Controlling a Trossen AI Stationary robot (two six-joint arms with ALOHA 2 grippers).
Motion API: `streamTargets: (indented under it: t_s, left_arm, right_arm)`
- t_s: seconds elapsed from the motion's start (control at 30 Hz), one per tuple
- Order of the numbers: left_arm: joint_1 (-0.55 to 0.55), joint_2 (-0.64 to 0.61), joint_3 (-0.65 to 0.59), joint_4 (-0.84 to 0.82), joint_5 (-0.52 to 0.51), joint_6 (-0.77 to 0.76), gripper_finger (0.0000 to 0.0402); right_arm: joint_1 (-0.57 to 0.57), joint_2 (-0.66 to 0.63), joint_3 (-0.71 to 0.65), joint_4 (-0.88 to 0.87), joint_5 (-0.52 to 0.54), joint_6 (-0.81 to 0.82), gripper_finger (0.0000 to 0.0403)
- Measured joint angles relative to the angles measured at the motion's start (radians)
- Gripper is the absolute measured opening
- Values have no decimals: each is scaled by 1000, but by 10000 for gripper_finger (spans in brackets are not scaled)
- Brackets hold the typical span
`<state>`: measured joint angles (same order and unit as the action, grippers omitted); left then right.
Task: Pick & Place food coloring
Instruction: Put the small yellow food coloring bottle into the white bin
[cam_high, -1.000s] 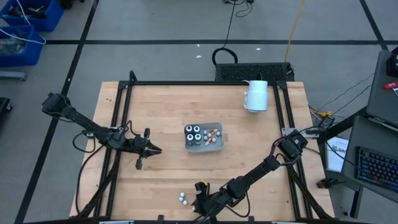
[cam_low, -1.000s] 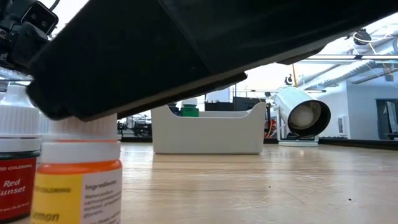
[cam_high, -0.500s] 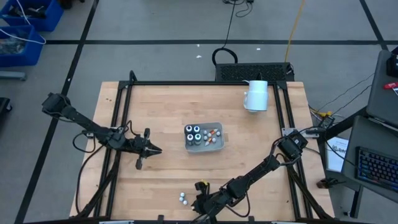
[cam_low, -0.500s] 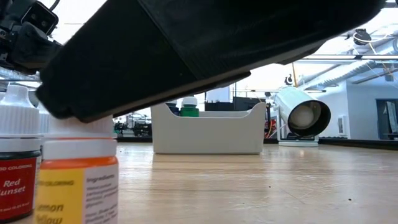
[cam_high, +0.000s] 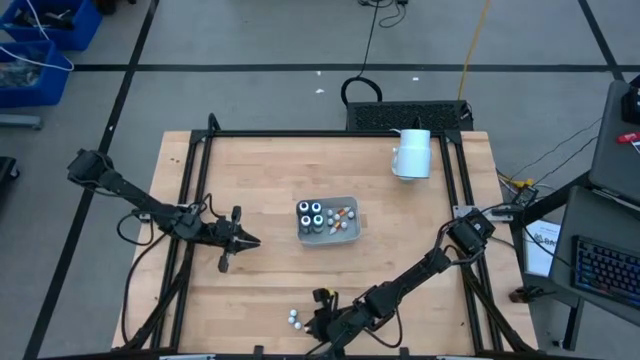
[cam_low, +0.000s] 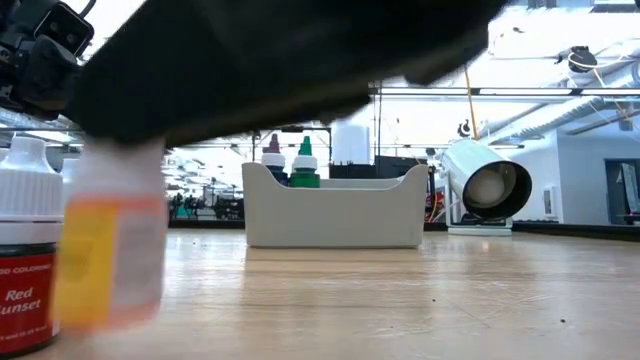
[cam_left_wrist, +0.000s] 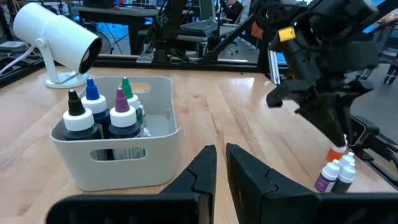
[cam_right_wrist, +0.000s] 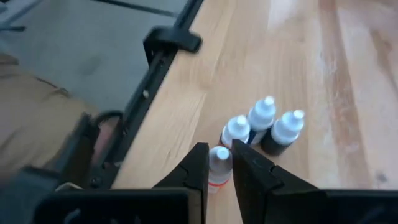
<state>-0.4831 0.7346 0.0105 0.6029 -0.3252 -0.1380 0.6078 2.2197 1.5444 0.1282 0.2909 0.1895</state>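
Observation:
Near the table's front edge my right gripper (cam_high: 314, 319) (cam_right_wrist: 219, 149) is shut on a small food coloring bottle (cam_right_wrist: 217, 163) with a white cap and an orange collar. The low view shows this bottle (cam_low: 108, 240) blurred. Three more small bottles (cam_right_wrist: 261, 121) stand close behind it; one is a red-labelled bottle (cam_low: 25, 255). The pale grey tray (cam_high: 356, 232) (cam_left_wrist: 118, 163) at mid-table holds several dropper bottles with black, blue, purple and green tops. My left gripper (cam_high: 255, 241) (cam_left_wrist: 221, 155) hangs shut and empty to the left of the tray. My right gripper pinches the bottle's white cap (cam_right_wrist: 218, 155) between its two fingers. The fingers slant downward, pointing toward the table's left. The bottle hangs below them roughly upright, its base (cam_low: 105, 318) just clear of the table in the low view.
A large white cylinder (cam_high: 411, 153) (cam_low: 488, 180) on a stand sits at the far right of the table. Black frame rails (cam_high: 190, 200) run along the table's sides. Bare wood lies between the tray and the loose bottles.
My right gripper has tipped upward. The orange-collared bottle under it has come up off the table and shows blurred. The red-labelled bottle beside it has stayed put.

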Motion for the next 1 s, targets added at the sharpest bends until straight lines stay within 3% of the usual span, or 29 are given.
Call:
streamTargets:
  t_s: [0.2,0.4,0.5,0.77,1.0]
  left_arm:
    - [0,0,0,-2,0,1,40]
    - [0,0,0,-1,-9,5,40]
    - [0,0,0,-1,-21,5,40]
    - [0,0,0,-1,-24,5,40]
    - [0,0,0,-8,-24,5,40]
  right_arm:
    - [-14,-131,0,-152,19,-8,42]
    - [-15,-372,0,-432,394,-26,42]
    - [-43,-461,0,-524,488,-5,42]
    - [-148,-504,-2,-659,447,36,41]
    - [-154,-513,-95,-514,305,-35,41]
